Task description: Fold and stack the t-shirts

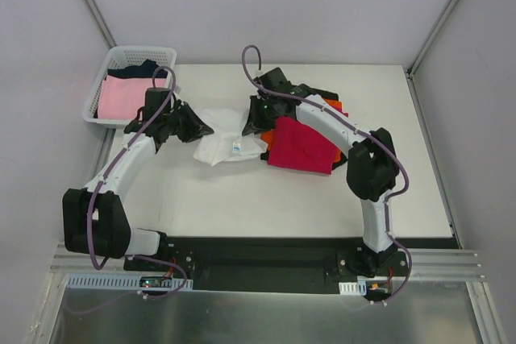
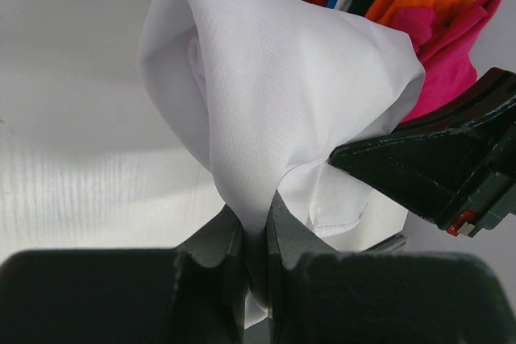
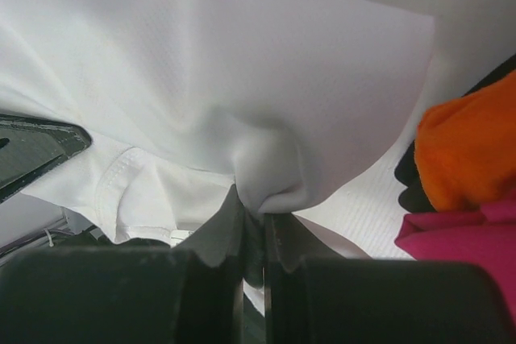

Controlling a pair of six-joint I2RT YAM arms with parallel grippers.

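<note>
A white t-shirt (image 1: 228, 144) hangs crumpled above the table's middle, stretched between both grippers. My left gripper (image 1: 203, 128) is shut on its left edge; the cloth (image 2: 282, 110) rises from the pinched fold between the jaws (image 2: 256, 227). My right gripper (image 1: 251, 126) is shut on the shirt's right side, a bunched fold (image 3: 270, 171) caught at the fingertips (image 3: 256, 217). A magenta-red t-shirt (image 1: 300, 146) lies just right of the white one, with orange (image 1: 334, 105) and black (image 1: 316, 91) t-shirts heaped behind it under the right arm.
A white lattice basket (image 1: 131, 83) stands at the table's back left corner, holding a pale pink shirt (image 1: 122, 96) and a navy one (image 1: 147, 68). Grey walls close in on both sides. The right gripper's body (image 2: 451, 175) shows in the left wrist view.
</note>
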